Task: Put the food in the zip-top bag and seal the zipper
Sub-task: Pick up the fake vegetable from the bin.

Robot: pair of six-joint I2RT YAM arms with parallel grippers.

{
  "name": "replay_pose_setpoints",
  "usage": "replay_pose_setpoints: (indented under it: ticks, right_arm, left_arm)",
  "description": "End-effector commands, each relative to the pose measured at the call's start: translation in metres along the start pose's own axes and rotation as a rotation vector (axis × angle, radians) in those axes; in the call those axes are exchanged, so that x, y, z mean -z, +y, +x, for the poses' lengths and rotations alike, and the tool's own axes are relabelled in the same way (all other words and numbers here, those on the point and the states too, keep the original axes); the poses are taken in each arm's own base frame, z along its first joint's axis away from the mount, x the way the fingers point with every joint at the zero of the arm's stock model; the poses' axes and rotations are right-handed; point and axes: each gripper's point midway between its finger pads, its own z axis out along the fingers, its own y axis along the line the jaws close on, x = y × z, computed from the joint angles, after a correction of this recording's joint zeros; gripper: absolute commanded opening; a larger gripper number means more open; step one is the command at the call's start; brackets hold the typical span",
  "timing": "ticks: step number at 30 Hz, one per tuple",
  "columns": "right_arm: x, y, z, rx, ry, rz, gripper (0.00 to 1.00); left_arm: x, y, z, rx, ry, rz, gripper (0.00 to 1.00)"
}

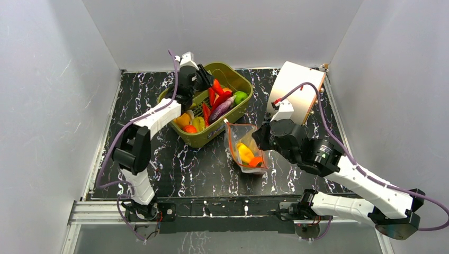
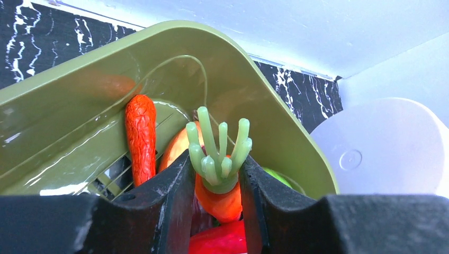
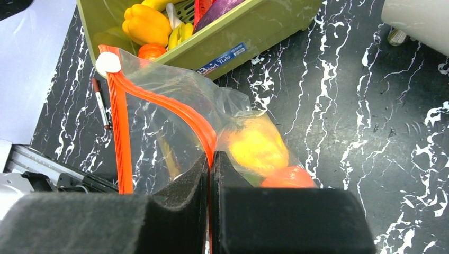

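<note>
The olive-green tub [image 1: 243, 84] holds toy food: red chillies [image 1: 216, 91], a purple piece [image 1: 222, 108], a green piece [image 1: 241, 97], a yellow pepper [image 1: 183, 120]. My left gripper [image 2: 217, 182] is above the tub, shut on the orange carrot [image 2: 222, 198] just under its green top [image 2: 218, 153]. The clear zip-top bag [image 1: 244, 145] stands open in front of the tub with a yellow piece [image 3: 257, 145] and an orange piece [image 3: 288, 178] inside. My right gripper [image 3: 210, 161] is shut on the red-orange zipper [image 3: 159, 98] at one side of the mouth.
A white board [image 1: 295, 90] leans at the back right. A white round object [image 2: 386, 148] shows beside the tub in the left wrist view. A thin pen-like stick [image 3: 100, 103] lies on the black marbled table. White walls enclose the table.
</note>
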Motion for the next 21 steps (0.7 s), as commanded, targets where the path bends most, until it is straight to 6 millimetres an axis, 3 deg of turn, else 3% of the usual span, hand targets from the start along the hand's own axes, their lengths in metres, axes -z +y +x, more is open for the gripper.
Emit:
replay_pose_setpoints:
  ticks: [1,8,21]
  right_arm:
    - [-0.003,0.016,-0.013,-0.082,-0.039,-0.036,0.00]
    - [-0.009,0.023,-0.012,-0.115,-0.015,-0.032,0.00]
    - [-0.020,0.030,-0.014,-0.181,-0.002,0.000,0.00]
  left_arm:
    - [0.037,-0.007,-0.033,-0.093,-0.051,-0.001,0.13]
    - [0.076,0.008,-0.055,-0.218,-0.111,-0.082,0.13]
    - [0.154,-0.010,-0.077,-0.266,-0.069,-0.038,0.13]
